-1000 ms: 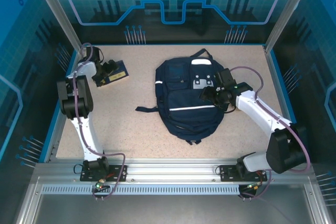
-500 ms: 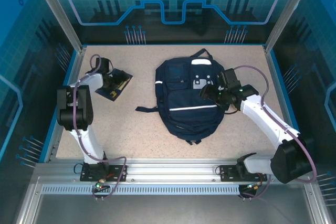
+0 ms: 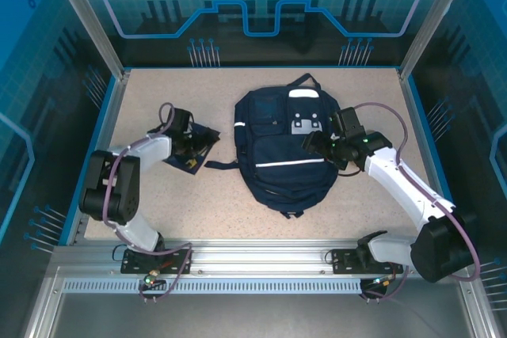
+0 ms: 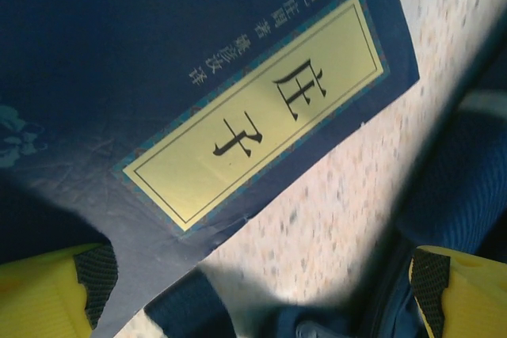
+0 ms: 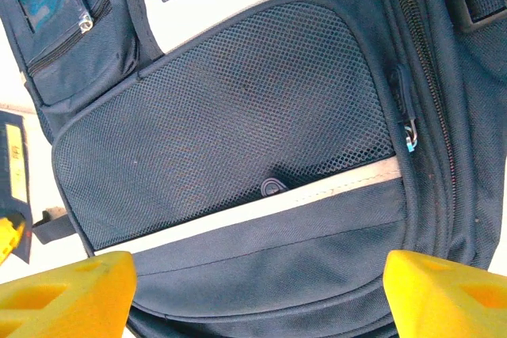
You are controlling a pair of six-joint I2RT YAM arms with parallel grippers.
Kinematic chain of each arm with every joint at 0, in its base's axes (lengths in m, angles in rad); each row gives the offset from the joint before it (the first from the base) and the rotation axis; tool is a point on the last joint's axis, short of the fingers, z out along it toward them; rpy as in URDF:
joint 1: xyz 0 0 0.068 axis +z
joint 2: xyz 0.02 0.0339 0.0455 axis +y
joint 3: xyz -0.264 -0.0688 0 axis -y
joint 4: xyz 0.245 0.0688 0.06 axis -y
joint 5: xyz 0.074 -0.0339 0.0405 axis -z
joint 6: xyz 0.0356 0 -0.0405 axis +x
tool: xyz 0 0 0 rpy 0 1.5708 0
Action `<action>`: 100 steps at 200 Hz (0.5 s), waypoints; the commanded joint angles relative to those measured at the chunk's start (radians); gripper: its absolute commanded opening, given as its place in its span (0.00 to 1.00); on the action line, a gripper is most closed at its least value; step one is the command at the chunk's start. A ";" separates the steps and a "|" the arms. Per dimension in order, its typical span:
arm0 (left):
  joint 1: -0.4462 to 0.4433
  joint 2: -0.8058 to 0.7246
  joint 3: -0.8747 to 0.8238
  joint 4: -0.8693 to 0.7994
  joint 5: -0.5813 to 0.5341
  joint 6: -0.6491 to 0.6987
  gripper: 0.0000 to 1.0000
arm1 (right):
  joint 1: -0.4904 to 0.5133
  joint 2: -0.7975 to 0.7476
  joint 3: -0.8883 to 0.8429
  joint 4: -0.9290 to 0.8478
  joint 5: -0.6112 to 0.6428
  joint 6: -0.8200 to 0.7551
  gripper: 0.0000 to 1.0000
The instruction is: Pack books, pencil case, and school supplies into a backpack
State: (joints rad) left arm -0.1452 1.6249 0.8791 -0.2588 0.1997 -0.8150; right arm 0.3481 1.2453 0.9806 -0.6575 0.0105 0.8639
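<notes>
The left fingers (image 3: 191,148), spread fully and gripping nothing, have slid the book (image 3: 207,137) across the bench (image 3: 238,211) from the far-left corner to just beside the backpack (image 3: 281,176). The right fingers (image 3: 318,145) hover wide apart, empty, over its front. From the left wrist, the book lies flat, with a strap (image 4: 182,310) in its path. From the right wrist, the mesh pocket (image 5: 230,108) shows and the zip (image 5: 408,61) looks shut (so nothing can go in yet).

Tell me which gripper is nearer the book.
Left. The left gripper hangs right over the book; the right gripper is over the backpack, well away from it.
</notes>
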 commanded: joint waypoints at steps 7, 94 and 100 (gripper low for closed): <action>-0.089 -0.089 -0.129 -0.061 -0.014 -0.128 0.99 | 0.011 -0.024 -0.006 -0.008 -0.013 -0.005 0.83; 0.000 -0.189 0.060 -0.339 -0.089 0.149 0.96 | 0.039 0.027 0.043 -0.009 -0.009 -0.022 0.83; 0.024 -0.178 0.065 -0.332 -0.075 0.169 0.94 | 0.045 0.031 0.045 -0.008 -0.006 -0.022 0.83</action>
State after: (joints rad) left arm -0.2123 1.4220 0.8883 -0.5095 0.1356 -0.7795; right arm 0.3622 1.2556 0.9878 -0.6579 0.0097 0.8600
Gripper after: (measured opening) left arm 0.969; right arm 0.830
